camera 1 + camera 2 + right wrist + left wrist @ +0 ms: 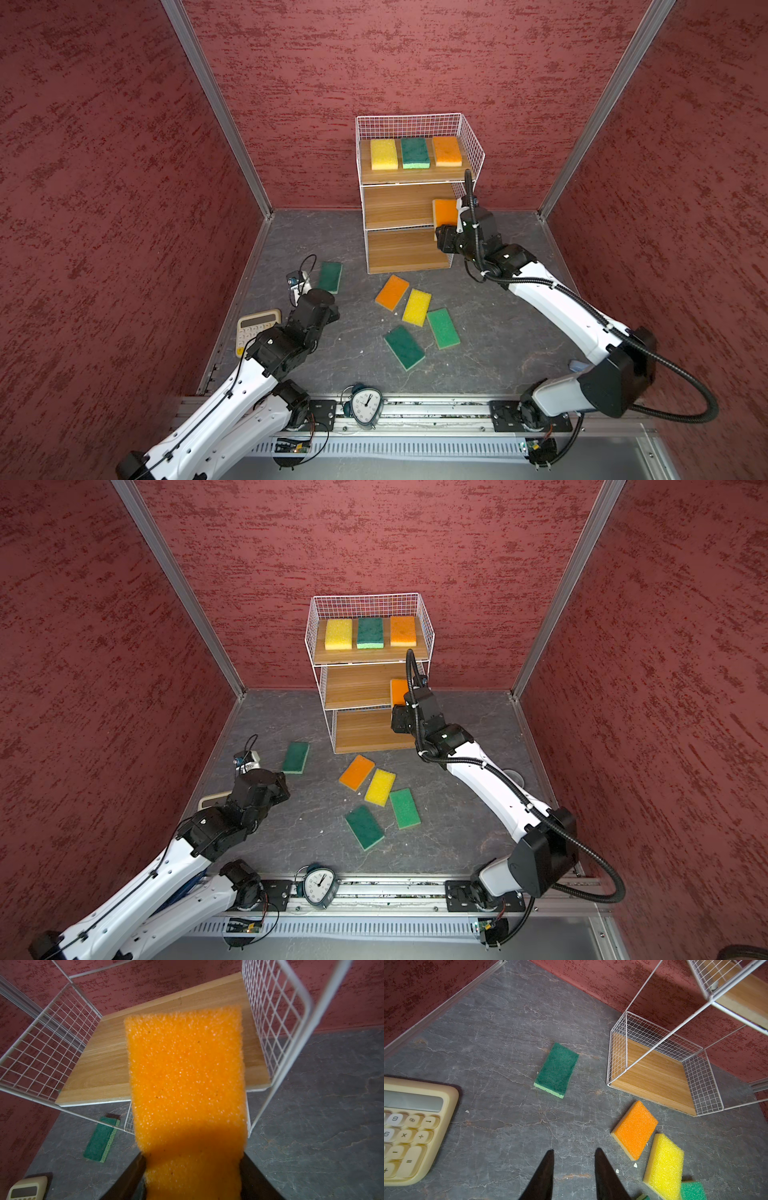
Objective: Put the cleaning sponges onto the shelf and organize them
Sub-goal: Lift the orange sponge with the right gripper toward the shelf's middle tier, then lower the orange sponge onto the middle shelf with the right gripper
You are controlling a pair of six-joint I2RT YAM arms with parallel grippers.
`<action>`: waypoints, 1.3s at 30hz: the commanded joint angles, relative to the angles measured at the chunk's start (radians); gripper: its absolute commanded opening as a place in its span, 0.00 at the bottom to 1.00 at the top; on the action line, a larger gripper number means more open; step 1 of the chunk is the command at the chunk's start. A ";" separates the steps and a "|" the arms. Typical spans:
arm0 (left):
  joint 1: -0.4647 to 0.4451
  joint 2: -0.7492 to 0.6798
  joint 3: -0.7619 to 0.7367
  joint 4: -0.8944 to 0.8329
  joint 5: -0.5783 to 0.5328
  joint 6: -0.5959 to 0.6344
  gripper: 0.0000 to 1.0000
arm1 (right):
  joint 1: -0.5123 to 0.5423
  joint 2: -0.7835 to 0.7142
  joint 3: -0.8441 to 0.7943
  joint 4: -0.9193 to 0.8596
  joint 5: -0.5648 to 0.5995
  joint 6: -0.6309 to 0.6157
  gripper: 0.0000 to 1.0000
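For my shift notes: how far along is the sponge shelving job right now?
Done: three sponges line the shelf's top board. In hand: the right gripper holds an orange sponge partly over the middle board. Left: five sponges lie on the table; the left gripper hangs open, empty.

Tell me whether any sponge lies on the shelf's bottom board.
No, the shelf has a bare bottom board, with plain wood showing right across it.

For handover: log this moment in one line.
right jaws: part open around orange sponge, at shelf middle tier | left jaws: open, empty | top tier: three sponges | floor: five sponges
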State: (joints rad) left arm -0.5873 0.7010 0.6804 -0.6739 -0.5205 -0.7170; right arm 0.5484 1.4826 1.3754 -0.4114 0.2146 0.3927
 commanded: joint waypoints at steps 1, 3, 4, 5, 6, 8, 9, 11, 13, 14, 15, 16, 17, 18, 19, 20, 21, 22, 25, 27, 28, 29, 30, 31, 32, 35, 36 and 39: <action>0.017 -0.015 -0.004 0.033 0.017 0.032 0.35 | 0.004 0.025 0.052 0.012 0.071 -0.043 0.60; 0.026 -0.018 -0.005 0.044 0.025 0.040 0.35 | 0.004 0.033 0.064 0.017 0.078 -0.046 0.61; 0.029 -0.017 -0.006 0.048 0.028 0.040 0.35 | 0.004 0.037 0.066 0.022 0.083 -0.045 0.61; 0.033 -0.015 -0.010 0.052 0.032 0.039 0.35 | 0.005 0.038 0.067 0.029 0.091 -0.045 0.61; 0.037 -0.013 -0.011 0.055 0.037 0.042 0.35 | 0.005 0.043 0.069 0.035 0.094 -0.045 0.61; 0.043 -0.010 -0.016 0.068 0.046 0.042 0.35 | 0.004 0.049 0.074 0.044 0.101 -0.045 0.61; 0.044 -0.008 -0.019 0.072 0.054 0.042 0.35 | 0.005 0.052 0.075 0.050 0.105 -0.044 0.61; 0.047 -0.002 -0.022 0.080 0.060 0.042 0.35 | 0.005 0.056 0.076 0.065 0.105 -0.047 0.61; 0.051 0.002 -0.023 0.082 0.062 0.042 0.35 | 0.005 0.059 0.080 0.082 0.097 -0.059 0.61; 0.052 0.005 -0.024 0.083 0.063 0.041 0.35 | 0.004 0.062 0.085 0.088 0.098 -0.065 0.61; 0.053 0.006 -0.025 0.083 0.063 0.041 0.35 | 0.005 0.065 0.090 0.092 0.101 -0.070 0.61; 0.055 0.009 -0.027 0.084 0.063 0.042 0.35 | 0.005 0.071 0.095 0.094 0.106 -0.078 0.61; 0.055 0.008 -0.031 0.090 0.063 0.041 0.35 | 0.004 0.077 0.101 0.095 0.112 -0.084 0.61; 0.057 0.008 -0.036 0.096 0.063 0.040 0.35 | 0.004 0.083 0.108 0.093 0.119 -0.088 0.61; 0.059 0.007 -0.044 0.105 0.066 0.037 0.35 | 0.005 0.090 0.114 0.095 0.122 -0.094 0.61; 0.058 0.008 -0.051 0.111 0.069 0.034 0.35 | 0.005 0.095 0.116 0.099 0.128 -0.098 0.61; 0.060 0.007 -0.054 0.118 0.072 0.033 0.35 | 0.005 0.098 0.116 0.106 0.133 -0.100 0.61; 0.061 0.010 -0.059 0.127 0.075 0.032 0.35 | 0.005 0.098 0.115 0.117 0.136 -0.102 0.61; 0.069 0.021 -0.064 0.134 0.086 0.033 0.35 | 0.004 0.099 0.104 0.153 0.151 -0.104 0.61; 0.073 0.028 -0.066 0.140 0.089 0.031 0.35 | 0.004 0.099 0.099 0.179 0.159 -0.107 0.61; 0.076 0.033 -0.067 0.143 0.093 0.034 0.35 | 0.005 0.103 0.097 0.188 0.165 -0.106 0.61; 0.077 0.035 -0.068 0.147 0.095 0.034 0.35 | 0.004 0.106 0.094 0.198 0.170 -0.108 0.61; 0.078 0.037 -0.069 0.151 0.097 0.034 0.35 | 0.005 0.107 0.091 0.210 0.173 -0.112 0.61; 0.081 0.039 -0.071 0.157 0.100 0.036 0.35 | 0.003 0.111 0.086 0.227 0.172 -0.117 0.61; 0.083 0.041 -0.072 0.160 0.101 0.036 0.35 | 0.004 0.112 0.084 0.241 0.173 -0.118 0.61; 0.090 0.048 -0.075 0.168 0.105 0.036 0.35 | 0.004 0.127 0.084 0.263 0.179 -0.130 0.61; 0.091 0.050 -0.074 0.170 0.108 0.036 0.35 | 0.003 0.134 0.086 0.263 0.181 -0.132 0.61; 0.096 0.062 -0.075 0.176 0.112 0.036 0.35 | 0.004 0.150 0.094 0.265 0.191 -0.139 0.61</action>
State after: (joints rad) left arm -0.4999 0.7567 0.6182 -0.5228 -0.4194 -0.6907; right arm 0.5484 1.6161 1.4582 -0.1909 0.3717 0.2783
